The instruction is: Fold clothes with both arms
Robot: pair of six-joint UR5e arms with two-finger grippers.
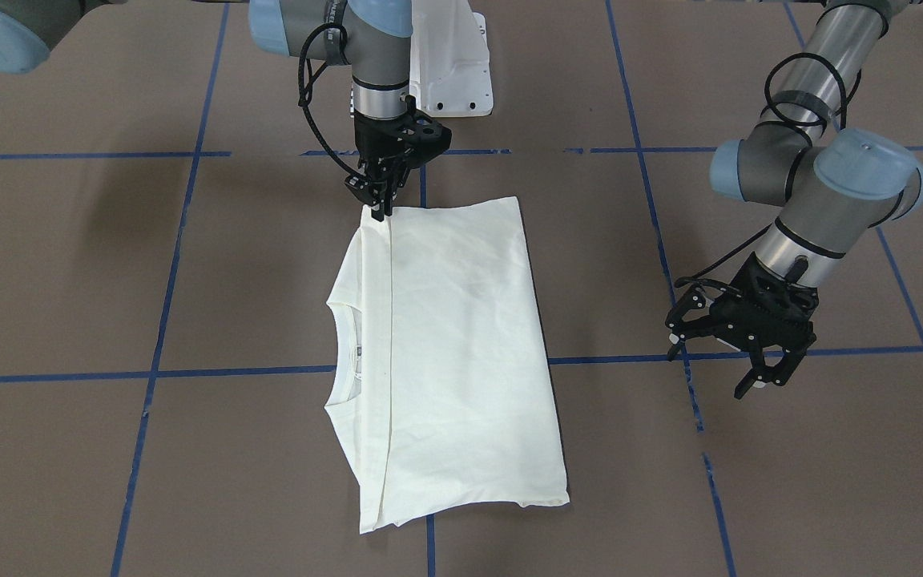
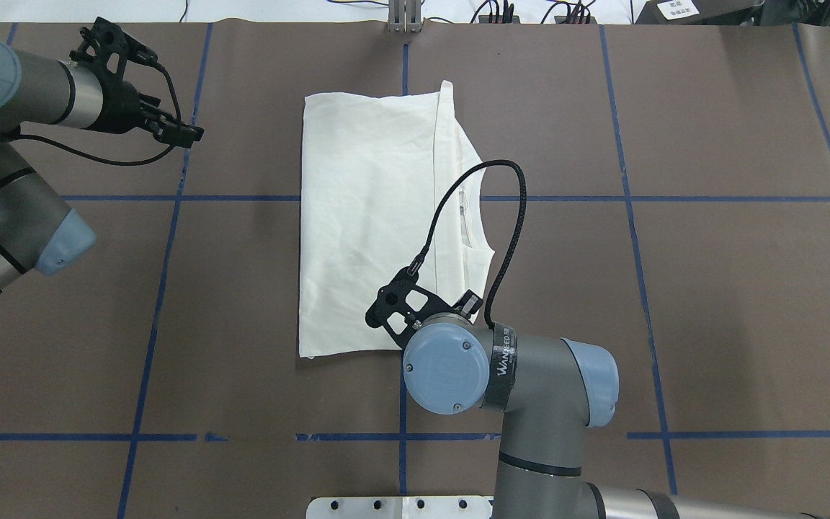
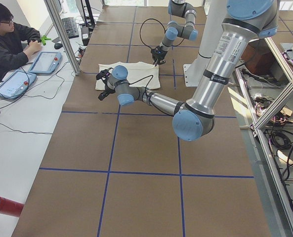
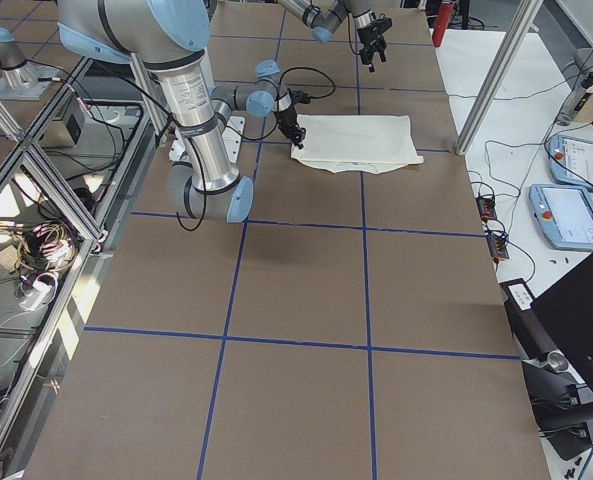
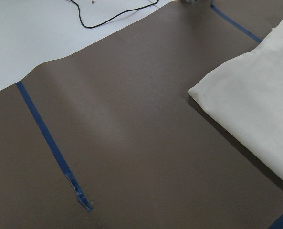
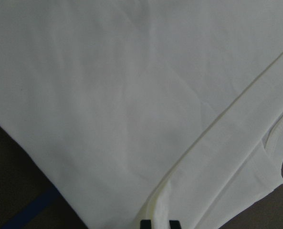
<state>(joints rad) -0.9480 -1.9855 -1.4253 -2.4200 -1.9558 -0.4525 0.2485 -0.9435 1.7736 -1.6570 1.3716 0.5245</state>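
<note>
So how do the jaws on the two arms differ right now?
Pose: the right gripper points straight down at the edge of the shirt; the left gripper hangs tilted over bare table, away from it. State: the right gripper's jaws are closing on the shirt's hem; the left gripper's jaws are spread, holding nothing. Both are black and two-fingered.

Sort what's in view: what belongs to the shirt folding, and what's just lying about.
Job: cream shirt, folded flat; right gripper at its corner; left gripper, open, off to the side.
Lying about: white pedestal base; tablets and keyboard on the side table; red tube.
</note>
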